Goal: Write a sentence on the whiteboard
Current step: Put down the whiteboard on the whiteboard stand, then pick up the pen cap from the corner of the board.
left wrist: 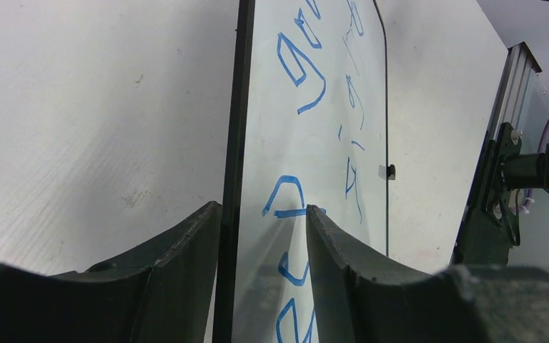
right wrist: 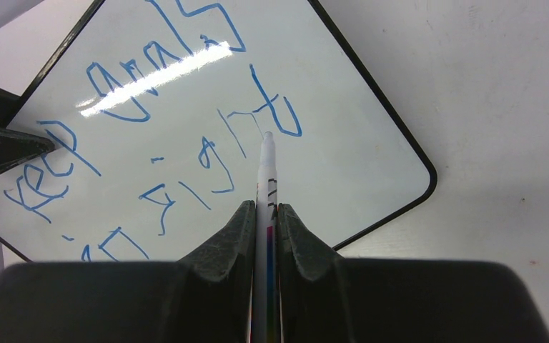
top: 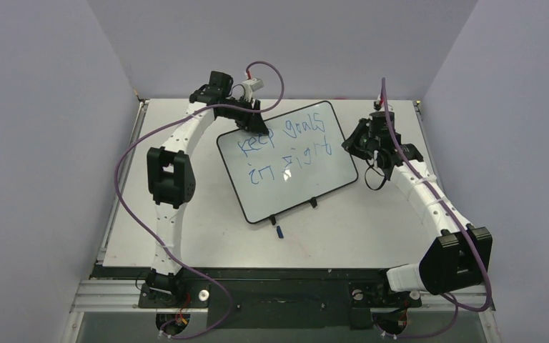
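The whiteboard [top: 307, 182] lies tilted on the table's middle, its two black clip feet on the near edge. The sentence [top: 286, 132], in blue, reads "keep goals" over "in sight". My left gripper [top: 249, 123] is at the board's far edge, left of its middle; in the left wrist view [left wrist: 264, 209] its jaws stand apart astride the black rim, one finger outside it, one over the board face [left wrist: 322, 128]. My right gripper [top: 357, 146] is at the board's right end, shut on a white marker [right wrist: 266, 171]. The marker's tip is over the board [right wrist: 343, 143], by the last letter of "sight" [right wrist: 275, 114].
A small blue cap [top: 279, 233] lies on the table just in front of the board's near edge. The table's metal rail [left wrist: 504, 93] runs along its side. Purple walls close in the table on three sides.
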